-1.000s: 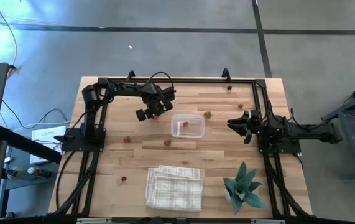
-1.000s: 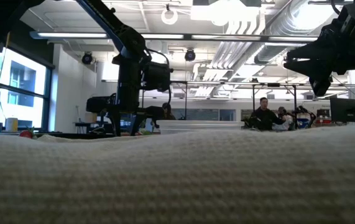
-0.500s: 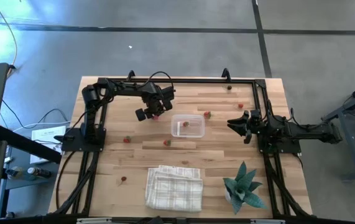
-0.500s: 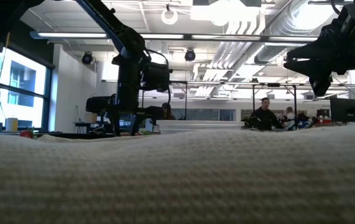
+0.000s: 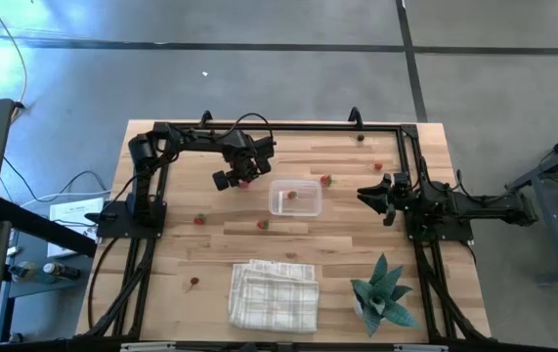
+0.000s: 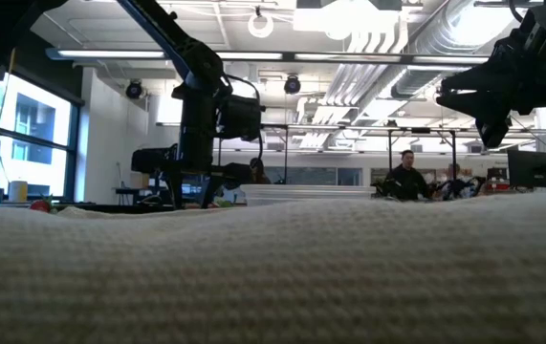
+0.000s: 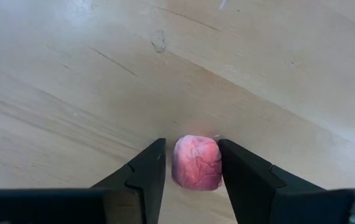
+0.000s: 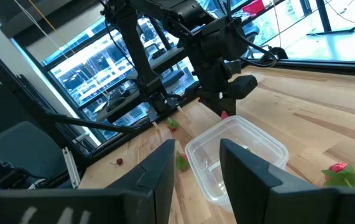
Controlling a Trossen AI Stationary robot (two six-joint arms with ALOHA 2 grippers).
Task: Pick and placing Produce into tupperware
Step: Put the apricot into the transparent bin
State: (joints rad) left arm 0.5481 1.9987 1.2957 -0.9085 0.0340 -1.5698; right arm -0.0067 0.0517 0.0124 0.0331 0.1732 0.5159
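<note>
We count eight pieces of produce (image 5: 262, 224) on the worktop (image 5: 357, 244): seven lying loose on the wood and one inside the single tupperware (image 5: 308, 186). There is one folded cloth (image 5: 275, 293), one plant (image 5: 384, 293) and two arms (image 5: 176, 137).

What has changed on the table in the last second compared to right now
Nothing visibly moved. The left gripper still brackets a red produce piece beside the tupperware, the right gripper still waits open at the table's right side, and the loose pieces, cloth and plant lie as before.
</note>
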